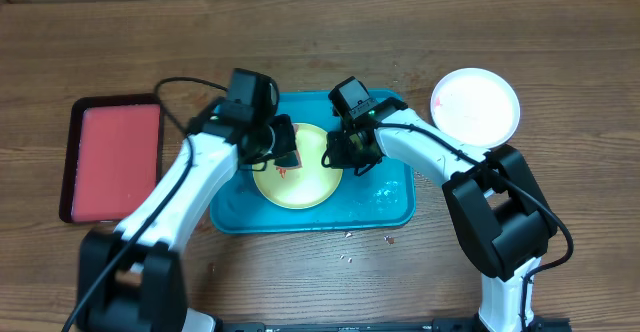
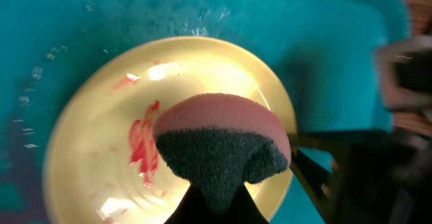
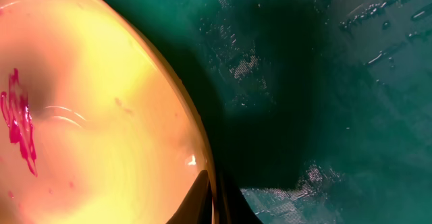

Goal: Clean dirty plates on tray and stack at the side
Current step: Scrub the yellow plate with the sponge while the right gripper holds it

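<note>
The yellow-green plate lies in the turquoise tray, with a red smear near its middle. The smear shows in the left wrist view and in the right wrist view. My left gripper is shut on a pink and dark grey sponge held just above the plate. My right gripper is shut on the plate's right rim, one finger on each side. The white plate sits on the table to the right of the tray. The light blue plate is out of view.
A red tray with a dark rim lies on the table at the left. Water droplets wet the tray floor to the right of the plate. Small crumbs lie on the table in front of the tray.
</note>
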You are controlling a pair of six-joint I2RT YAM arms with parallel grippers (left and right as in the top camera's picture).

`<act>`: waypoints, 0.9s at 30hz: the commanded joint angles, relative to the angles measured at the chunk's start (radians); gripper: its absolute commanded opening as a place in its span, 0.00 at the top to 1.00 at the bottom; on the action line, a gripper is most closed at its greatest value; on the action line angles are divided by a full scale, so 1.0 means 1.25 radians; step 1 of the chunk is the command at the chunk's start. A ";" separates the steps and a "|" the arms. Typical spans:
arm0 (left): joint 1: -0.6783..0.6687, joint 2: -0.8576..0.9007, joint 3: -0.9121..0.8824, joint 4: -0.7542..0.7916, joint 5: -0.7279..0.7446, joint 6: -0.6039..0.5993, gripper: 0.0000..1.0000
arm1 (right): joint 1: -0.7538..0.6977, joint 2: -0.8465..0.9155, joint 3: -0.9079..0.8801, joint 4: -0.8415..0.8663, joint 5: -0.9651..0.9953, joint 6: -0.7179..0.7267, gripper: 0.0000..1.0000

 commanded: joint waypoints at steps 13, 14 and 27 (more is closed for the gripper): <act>-0.024 0.148 -0.008 0.019 -0.164 -0.064 0.95 | 0.008 0.040 -0.027 -0.005 0.035 0.026 0.96; -0.023 0.148 -0.008 0.014 -0.193 -0.061 0.94 | 0.008 0.040 -0.027 -0.006 0.035 0.026 0.96; 0.015 0.147 0.074 -0.073 -0.155 0.048 0.96 | 0.008 0.040 -0.027 -0.009 0.050 0.026 0.96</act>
